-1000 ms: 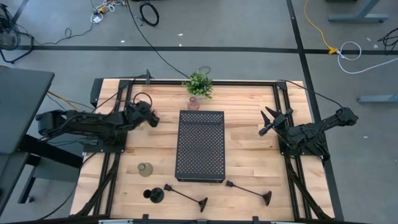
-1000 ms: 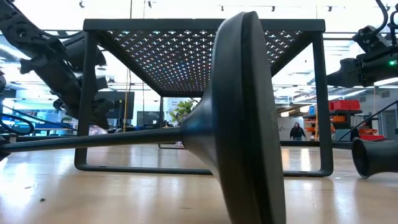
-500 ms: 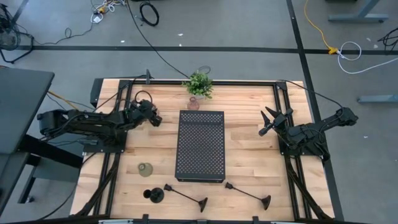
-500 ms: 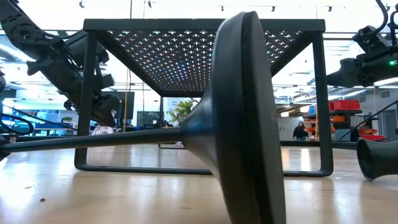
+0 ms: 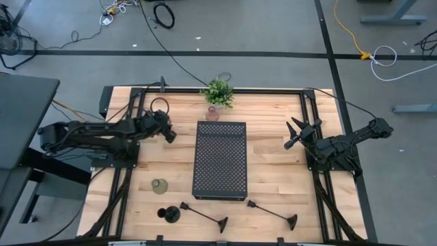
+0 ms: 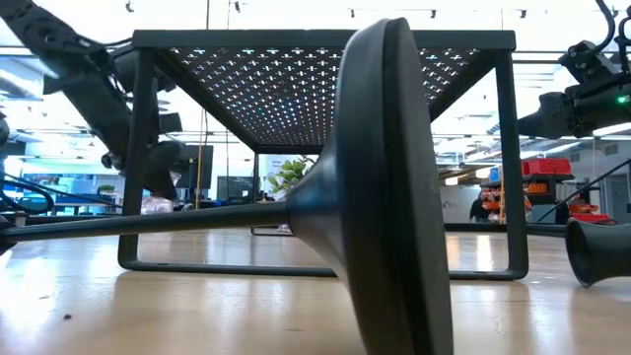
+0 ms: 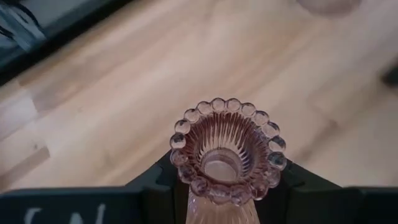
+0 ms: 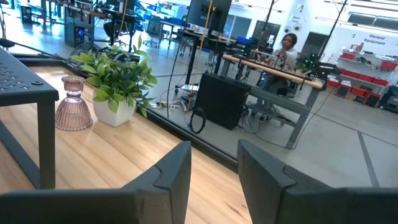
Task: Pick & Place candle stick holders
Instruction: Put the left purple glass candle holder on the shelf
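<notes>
Left of black perforated metal tray [image 5: 220, 160]: left gripper [image 5: 166, 131] clamps pink ribbed glass cup [image 7: 227, 149], off table. Keep upright, set gently on tray. Right gripper [image 5: 295, 134] parted, idle.

Overhead camera looking straight down on the light wooden counter [image 5: 273, 171], counter-level camera close behind a toppled black long-stemmed holder [image 6: 380, 187], both sharing the black perforated rectangular tray [image 5: 220, 160], wrist cameras near their claws

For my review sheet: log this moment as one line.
left gripper: shut on pink ribbed glass candle holder | right gripper: open, waiting right of black perforated tray
</notes>
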Controlling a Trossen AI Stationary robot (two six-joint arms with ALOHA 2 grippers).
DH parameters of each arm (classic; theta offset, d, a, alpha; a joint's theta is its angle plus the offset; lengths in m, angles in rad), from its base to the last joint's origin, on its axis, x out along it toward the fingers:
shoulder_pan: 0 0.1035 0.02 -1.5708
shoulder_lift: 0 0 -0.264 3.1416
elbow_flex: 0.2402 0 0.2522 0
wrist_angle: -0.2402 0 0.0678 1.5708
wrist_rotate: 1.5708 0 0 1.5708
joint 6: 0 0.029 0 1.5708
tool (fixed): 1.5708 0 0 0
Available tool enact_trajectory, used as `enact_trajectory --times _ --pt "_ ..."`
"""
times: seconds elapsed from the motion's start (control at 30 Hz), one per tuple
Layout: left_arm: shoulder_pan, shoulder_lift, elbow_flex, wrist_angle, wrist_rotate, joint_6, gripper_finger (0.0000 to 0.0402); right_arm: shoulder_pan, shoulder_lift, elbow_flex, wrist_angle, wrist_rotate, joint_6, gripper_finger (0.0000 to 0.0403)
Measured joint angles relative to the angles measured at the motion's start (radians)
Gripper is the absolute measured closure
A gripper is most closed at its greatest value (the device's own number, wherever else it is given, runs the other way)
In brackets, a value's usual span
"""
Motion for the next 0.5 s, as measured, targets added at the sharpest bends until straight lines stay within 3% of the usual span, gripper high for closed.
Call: enact_trajectory --times 0.3,0.5 --pt "-0.118 -0.077 0.188 -0.062 0.129 0.072 0.0273 0.0 0.0 0.0 0.0 0.0 0.0 0.0273" --pt "-0.206 -0.067 0.326 -0.061 0.142 0.091 0.0273 0.0 0.0 0.0 0.0 0.0 0.0 0.0273"
